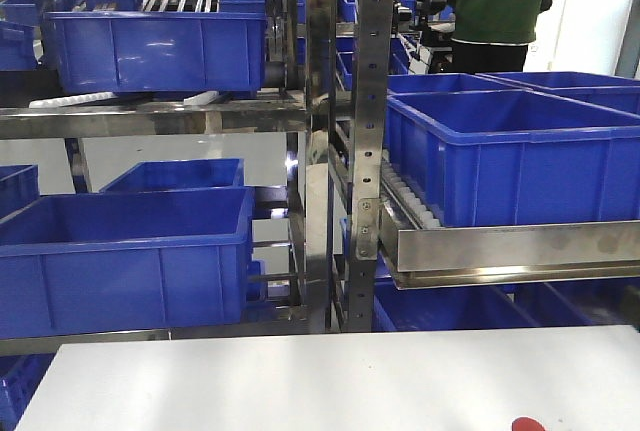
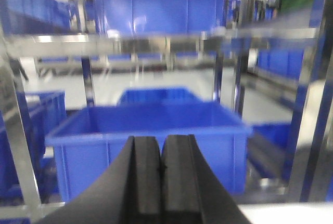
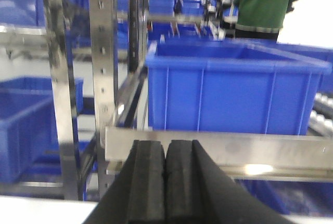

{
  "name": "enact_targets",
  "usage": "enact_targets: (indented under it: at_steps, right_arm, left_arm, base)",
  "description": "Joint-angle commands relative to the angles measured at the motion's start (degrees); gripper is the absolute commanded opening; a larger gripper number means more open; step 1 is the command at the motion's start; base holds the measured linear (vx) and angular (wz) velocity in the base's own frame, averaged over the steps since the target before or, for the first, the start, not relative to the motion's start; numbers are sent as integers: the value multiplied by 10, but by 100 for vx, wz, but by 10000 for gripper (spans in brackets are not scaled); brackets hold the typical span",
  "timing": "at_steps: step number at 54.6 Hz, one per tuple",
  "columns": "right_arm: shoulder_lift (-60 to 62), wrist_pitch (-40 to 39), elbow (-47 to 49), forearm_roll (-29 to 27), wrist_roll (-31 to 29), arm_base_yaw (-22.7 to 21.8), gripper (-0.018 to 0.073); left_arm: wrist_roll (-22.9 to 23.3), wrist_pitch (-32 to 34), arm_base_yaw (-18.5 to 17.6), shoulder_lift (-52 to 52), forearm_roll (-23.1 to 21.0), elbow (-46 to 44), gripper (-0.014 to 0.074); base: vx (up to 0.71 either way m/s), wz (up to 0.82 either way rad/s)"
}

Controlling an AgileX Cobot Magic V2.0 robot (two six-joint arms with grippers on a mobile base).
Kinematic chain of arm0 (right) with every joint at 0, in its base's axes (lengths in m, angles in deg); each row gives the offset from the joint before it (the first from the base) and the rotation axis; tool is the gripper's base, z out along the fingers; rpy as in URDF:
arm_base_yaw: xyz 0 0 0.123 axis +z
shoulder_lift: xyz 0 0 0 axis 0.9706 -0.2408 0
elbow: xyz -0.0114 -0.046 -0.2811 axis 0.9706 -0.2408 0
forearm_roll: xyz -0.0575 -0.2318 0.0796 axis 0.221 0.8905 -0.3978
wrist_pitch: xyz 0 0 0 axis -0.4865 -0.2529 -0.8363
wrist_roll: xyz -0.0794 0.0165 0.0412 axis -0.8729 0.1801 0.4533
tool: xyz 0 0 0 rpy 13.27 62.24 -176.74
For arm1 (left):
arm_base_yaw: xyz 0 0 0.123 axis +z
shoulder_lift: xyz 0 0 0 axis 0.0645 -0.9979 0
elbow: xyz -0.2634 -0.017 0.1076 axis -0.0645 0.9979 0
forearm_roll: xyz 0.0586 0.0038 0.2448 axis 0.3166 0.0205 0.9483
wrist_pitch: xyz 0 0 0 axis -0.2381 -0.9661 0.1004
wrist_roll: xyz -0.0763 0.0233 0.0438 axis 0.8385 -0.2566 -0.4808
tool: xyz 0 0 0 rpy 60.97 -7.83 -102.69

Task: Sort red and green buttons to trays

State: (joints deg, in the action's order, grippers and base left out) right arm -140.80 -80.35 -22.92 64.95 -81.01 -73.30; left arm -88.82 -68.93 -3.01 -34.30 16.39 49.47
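Red and green buttons: neither shows whole, nor do the trays. Left gripper [image 2: 162,169]: pads pressed together, nothing between. Right gripper [image 3: 166,174]: the same. Both point level at the rack of blue crates [image 1: 125,251], over the white table [image 1: 300,381]. One red sliver [image 1: 527,424] at the table's near edge, right side; button or tray untellable, axis hidden. Probably nearer the right arm.

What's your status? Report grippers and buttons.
Left gripper shut, empty. Right gripper shut, empty. Buttons, trays unseen; unidentified red sliver on table. Blue crates ahead.
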Motion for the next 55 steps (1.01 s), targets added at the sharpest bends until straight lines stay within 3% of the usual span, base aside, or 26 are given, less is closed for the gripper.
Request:
enact_targets:
  at_steps: [1,7,17,22,30,37,47,55]
  right_arm:
    - [-4,-47,21,0,-3,-2,106]
    - [-7,-46,21,0,-3,-2,244]
    - [-8,-61,21,0,-3,-2,607]
    - [-8,-83,21,-2,-1,-2,724]
    - [-22,-127,14,-12,19,-1,725]
    - [-75,-197,-67,12,40,6,694]
    - [-217,-467,-246,43,87,26,619]
    - [-349,-631,-313,45,89,26,571]
  left_arm:
    - [5,49,-2,-17,20,-23,60]
    - [5,50,-2,-26,34,-23,151]
    - [5,50,-2,-26,32,-23,372]
    - [7,49,-2,-26,32,-23,465]
    - [7,41,-2,-26,32,-23,531]
    - [12,32,-2,-26,32,-23,531]
    - [12,27,-2,-26,32,-22,531]
    - [12,28,-2,-26,32,-22,531]
  base:
    - [0,0]
    - [0,0]
    - [0,0]
    - [0,0]
    - [0,0]
    - [0,0]
    - [0,0]
    - [0,0]
